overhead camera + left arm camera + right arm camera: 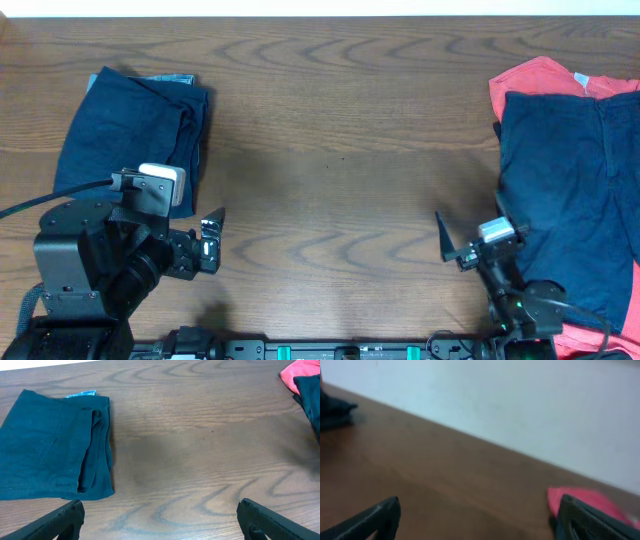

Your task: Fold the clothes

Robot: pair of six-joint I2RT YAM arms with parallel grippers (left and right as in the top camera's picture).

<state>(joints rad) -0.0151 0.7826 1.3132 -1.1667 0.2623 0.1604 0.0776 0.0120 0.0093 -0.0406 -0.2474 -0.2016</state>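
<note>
A folded dark navy garment (135, 125) lies at the table's left; in the left wrist view it (55, 445) fills the upper left. Unfolded dark navy shorts (570, 190) lie at the right on top of a red garment (545, 75). The red garment shows in the left wrist view (295, 377) and in the blurred right wrist view (580, 502). My left gripper (213, 240) (160, 517) is open and empty, below and right of the folded garment. My right gripper (452, 240) (477, 517) is open and empty, just left of the shorts.
The brown wooden table (340, 150) runs between the two clothing piles. A white wall (520, 405) stands behind the table's far edge in the right wrist view. A dark object (332, 410) sits at that view's far left.
</note>
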